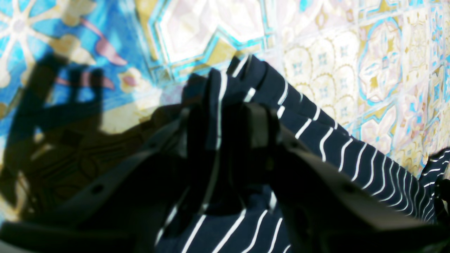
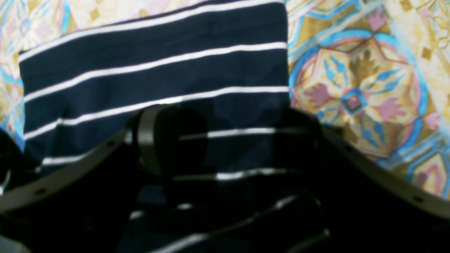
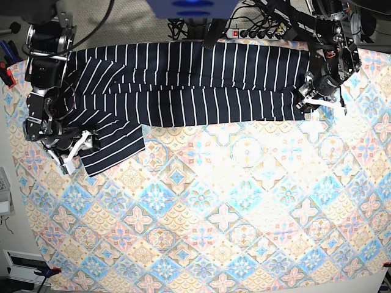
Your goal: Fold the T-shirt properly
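The dark navy pinstriped T-shirt lies in a long band across the far side of the table, with a sleeve sticking out toward the front on the left. My left gripper is at the shirt's right end. In the left wrist view it is shut on a bunched fold of the striped cloth. My right gripper is at the sleeve's outer edge. In the right wrist view it stands open, fingers wide apart over the flat sleeve.
The pastel diamond-tile tablecloth covers the whole table in front of the shirt. A power strip and cables lie behind the shirt at the back. Both arm bases stand at the far corners.
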Tool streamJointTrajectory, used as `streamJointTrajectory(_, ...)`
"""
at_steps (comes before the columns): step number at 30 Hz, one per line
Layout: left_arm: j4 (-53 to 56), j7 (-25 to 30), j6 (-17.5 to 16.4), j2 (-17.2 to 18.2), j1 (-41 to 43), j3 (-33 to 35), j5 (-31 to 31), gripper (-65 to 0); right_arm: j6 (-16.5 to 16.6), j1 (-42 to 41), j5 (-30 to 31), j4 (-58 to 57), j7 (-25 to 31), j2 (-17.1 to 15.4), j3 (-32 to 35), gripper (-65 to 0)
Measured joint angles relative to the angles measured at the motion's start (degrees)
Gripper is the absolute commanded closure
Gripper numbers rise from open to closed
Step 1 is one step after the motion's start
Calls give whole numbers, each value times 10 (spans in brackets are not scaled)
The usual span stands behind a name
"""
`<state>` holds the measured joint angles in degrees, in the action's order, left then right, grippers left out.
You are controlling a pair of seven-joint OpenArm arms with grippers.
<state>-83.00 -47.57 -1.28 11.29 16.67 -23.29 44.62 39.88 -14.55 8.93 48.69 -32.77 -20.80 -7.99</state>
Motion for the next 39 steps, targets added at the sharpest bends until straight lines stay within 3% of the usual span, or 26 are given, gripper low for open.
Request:
streamJointTrajectory(8,0,0,0,0,0,0,0,-208,4,-22,11,-86,80,-14,-2,-440)
streamJointTrajectory(22,0,0,0,0,2,0,0,-208,4,-30,2,-93,92,-18,-2,-440)
streamJointTrajectory(29,0,0,0,0,2,0,0,-208,-2,-29,-1,-98,83,-21,-49,-440)
streamJointTrajectory(39,0,0,0,0,2,0,0,-208,-9,-22,8,-89,94,-26,54,-426)
